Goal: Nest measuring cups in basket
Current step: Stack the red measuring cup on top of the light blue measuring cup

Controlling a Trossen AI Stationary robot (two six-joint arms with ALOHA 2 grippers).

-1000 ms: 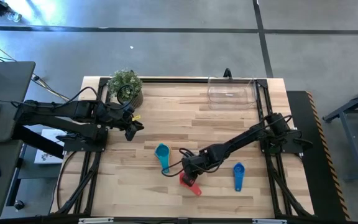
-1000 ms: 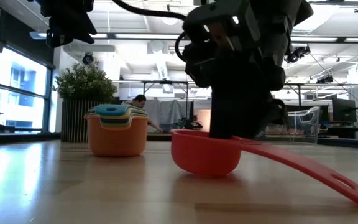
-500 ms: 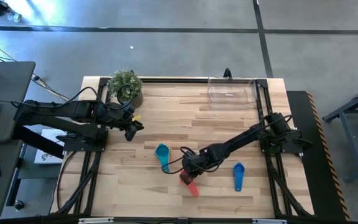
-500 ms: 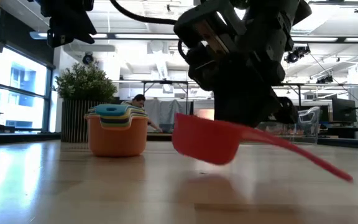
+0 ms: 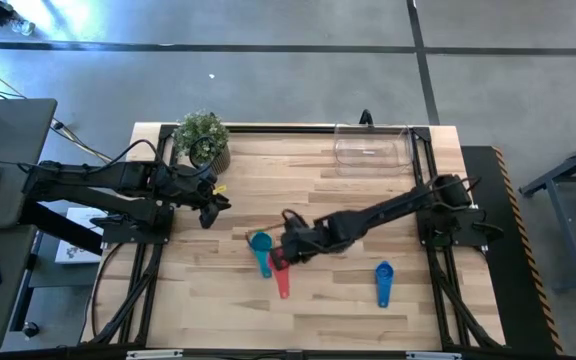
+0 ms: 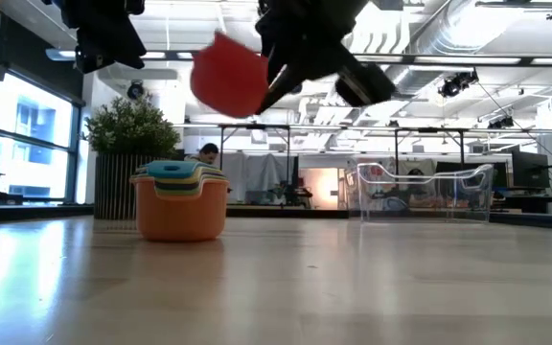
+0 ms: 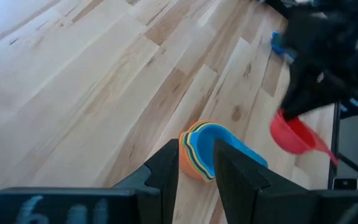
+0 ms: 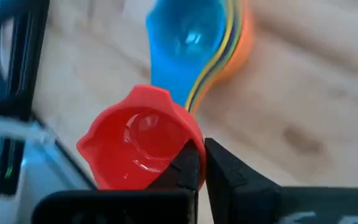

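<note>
A nested stack of cups [image 5: 260, 245], orange outermost and light blue on top, stands on the table. My right gripper [image 5: 290, 250] is shut on the red measuring cup [image 5: 280, 262] and hovers just right of the stack; in the low view the red cup [image 6: 228, 77] is high above the stack [image 6: 180, 201]. A blue cup [image 5: 384, 275] lies alone to the right. The clear basket [image 5: 372, 148] sits at the far right edge. My left gripper [image 5: 208, 205] waits open near the plant, holding nothing. My right gripper pinches the red cup's wall at the rim [image 8: 188, 142], one finger inside the bowl and one outside. The fingers come from the table's right, slanting down. The cup is lifted clear and tilted, and its handle [image 5: 284, 288] points toward the near edge.
A potted green plant [image 5: 203, 135] stands at the far left corner, behind my left gripper. Bare wooden tabletop lies between the stack and the basket [image 6: 420, 192]. A dark frame runs along the table's edges.
My right gripper has lifted the red cup off the table and carried it up and toward the table's left, to beside the nested stack. The cup has turned a little, so its handle now points more straight toward the near edge.
</note>
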